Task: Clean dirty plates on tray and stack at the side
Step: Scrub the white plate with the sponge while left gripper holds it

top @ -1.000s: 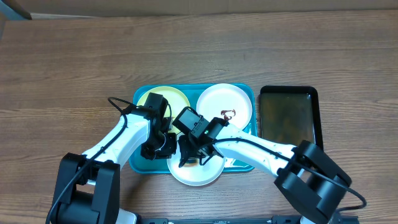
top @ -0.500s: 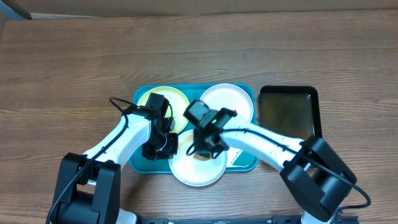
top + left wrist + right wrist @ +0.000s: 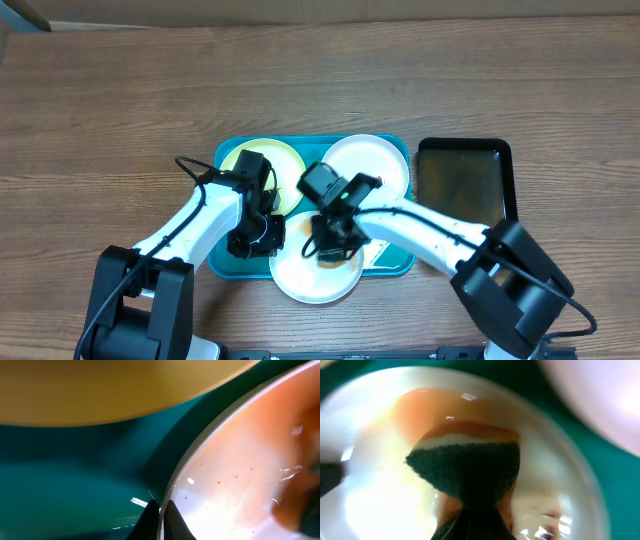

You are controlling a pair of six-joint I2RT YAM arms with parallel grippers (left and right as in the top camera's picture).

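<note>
The teal tray (image 3: 398, 268) holds a yellow-green plate (image 3: 262, 155) at the back left and a white plate (image 3: 375, 160) at the back right. A second white plate (image 3: 310, 282) lies at the front and overhangs the tray's front rim. My left gripper (image 3: 262, 238) is shut on this plate's left rim (image 3: 161, 512). My right gripper (image 3: 330, 250) is shut on a green-faced sponge (image 3: 470, 467) and presses it on the plate's middle (image 3: 380, 495). An orange-brown film shows on the plate (image 3: 240, 485).
A smaller black tray (image 3: 465, 185) lies right of the teal one, nothing on it. The yellow-green plate (image 3: 125, 385) sits close behind my left fingers, with bare teal tray floor (image 3: 75, 475) between. Wooden table all round.
My right gripper has carried the sponge from the front plate's left part towards its middle, then a little forward. Its arm now covers the back white plate's smear. My left gripper has kept its hold.
</note>
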